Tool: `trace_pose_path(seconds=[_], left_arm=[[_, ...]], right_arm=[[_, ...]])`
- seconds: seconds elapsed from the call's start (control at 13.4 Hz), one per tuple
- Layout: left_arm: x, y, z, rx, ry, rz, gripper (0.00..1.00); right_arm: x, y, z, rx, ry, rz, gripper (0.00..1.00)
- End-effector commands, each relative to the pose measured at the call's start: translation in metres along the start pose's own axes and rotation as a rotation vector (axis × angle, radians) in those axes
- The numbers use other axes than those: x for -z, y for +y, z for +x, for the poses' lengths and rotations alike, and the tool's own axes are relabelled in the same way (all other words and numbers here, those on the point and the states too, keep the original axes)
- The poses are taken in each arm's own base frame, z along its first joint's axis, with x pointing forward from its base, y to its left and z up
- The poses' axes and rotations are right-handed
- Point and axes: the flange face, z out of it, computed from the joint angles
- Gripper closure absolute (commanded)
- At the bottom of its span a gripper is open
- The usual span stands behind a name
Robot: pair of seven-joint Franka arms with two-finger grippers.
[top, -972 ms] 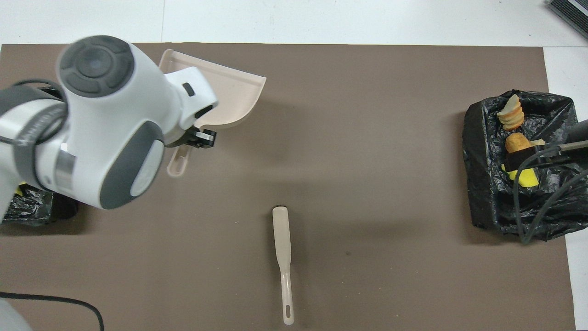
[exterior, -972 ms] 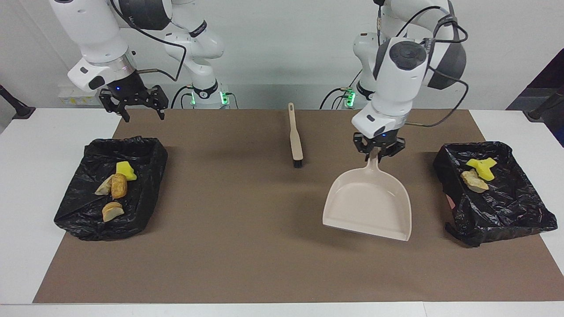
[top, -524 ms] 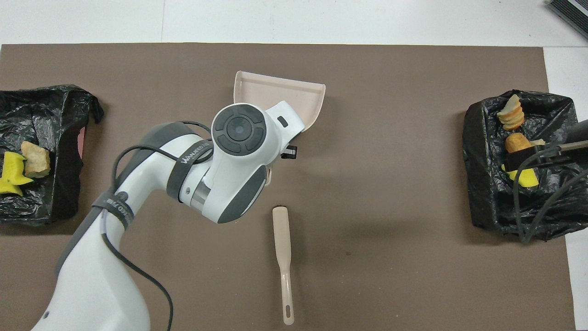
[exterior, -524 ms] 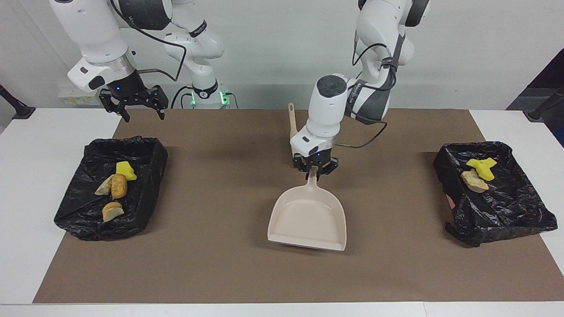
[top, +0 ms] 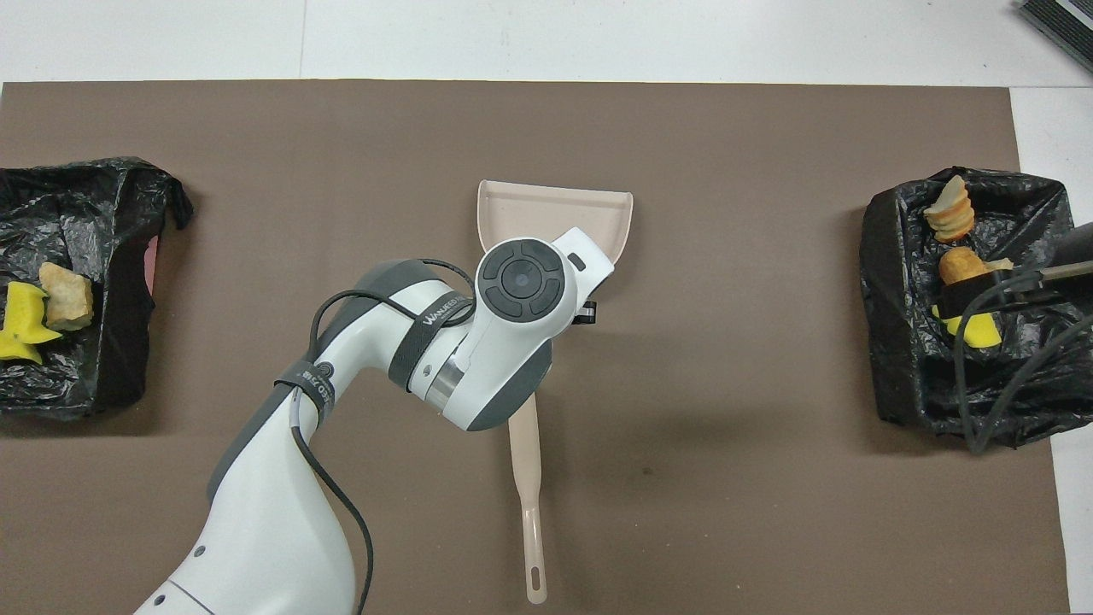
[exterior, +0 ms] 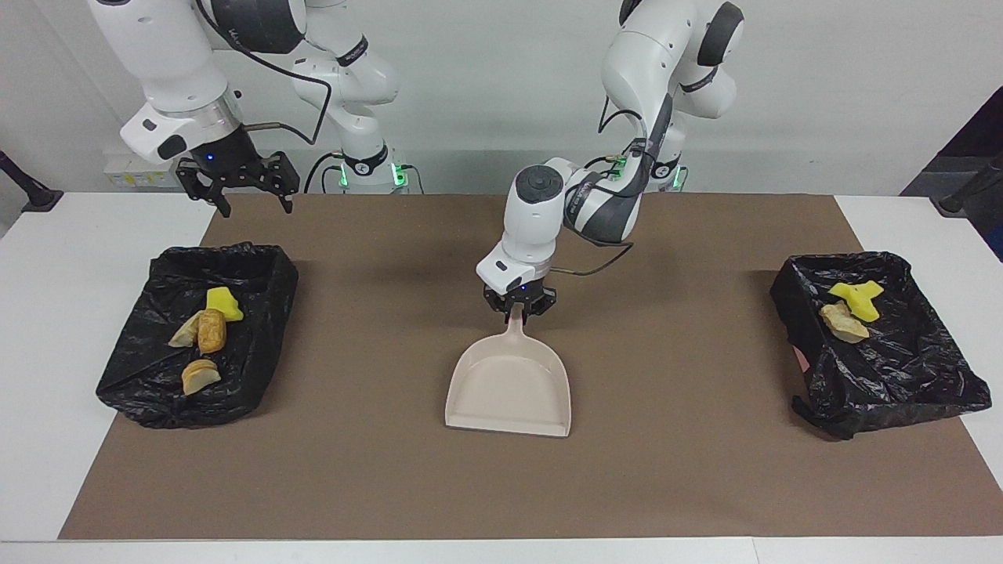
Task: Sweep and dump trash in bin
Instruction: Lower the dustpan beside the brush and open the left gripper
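Note:
My left gripper [exterior: 518, 308] is shut on the handle of the beige dustpan [exterior: 509, 388], which lies low over the middle of the brown mat, its open lip pointing away from the robots. The pan [top: 555, 209] is bare inside. The trash lies in two black-bagged bins. The bin [exterior: 262, 262] at the right arm's end holds a yellow sponge piece [exterior: 223, 303] and bread-like chunks [exterior: 211, 330]. The bin [exterior: 901, 376] at the left arm's end holds a yellow piece [exterior: 858, 298] and a tan chunk [exterior: 842, 321]. My right gripper [exterior: 249, 200] hangs open above its bin.
The beige brush [top: 528, 487] lies on the mat nearer to the robots than the dustpan, its head under my left arm's wrist. The brown mat [exterior: 392, 478] covers most of the white table [exterior: 47, 352]. No loose scraps show on the mat.
My left arm has carried the dustpan from beside the bin at its own end to the middle of the mat, and lowered it. The right arm has not moved.

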Motion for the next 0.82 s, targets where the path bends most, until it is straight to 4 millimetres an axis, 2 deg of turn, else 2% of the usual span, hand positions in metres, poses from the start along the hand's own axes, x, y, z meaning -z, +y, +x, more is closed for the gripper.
trace_pose_path(seconds=[0.0,0.07,0.15,0.3,0.37,0.45,0.52,0.6,0.75], left_arm=[[0.003,-0.012,0.004,-0.068,0.01,-0.009,0.12],[0.009,-0.019,0.007,-0.098,0.008,-0.006,0.0],[0.016,-0.031,0.012,-0.073,0.002,0.0,0.0],[0.046,-0.046,0.013,-0.048,-0.014,0.019,0.0],[0.067,-0.066,0.018,-0.034,-0.017,0.027,0.0],[0.079,-0.093,0.025,-0.005,-0.029,0.043,0.0],[0.096,-0.11,0.026,-0.008,-0.029,0.049,0.0],[0.111,-0.142,0.032,-0.011,-0.039,0.057,0.0],[0.138,-0.193,0.032,-0.021,-0.076,0.072,0.0]], right_arm=[[0.004,0.001,-0.002,0.019,0.003,0.019,0.0],[0.004,0.001,-0.002,0.019,0.003,0.019,0.0],[0.004,0.001,-0.002,0.019,0.003,0.019,0.0],[0.004,0.001,-0.002,0.019,0.003,0.019,0.0],[0.004,0.001,-0.002,0.019,0.003,0.019,0.0],[0.004,0.001,-0.002,0.019,0.003,0.019,0.0],[0.004,0.001,-0.002,0.019,0.003,0.019,0.0],[0.004,0.001,-0.002,0.019,0.003,0.019,0.0],[0.004,0.001,-0.002,0.019,0.003,0.019,0.0]])
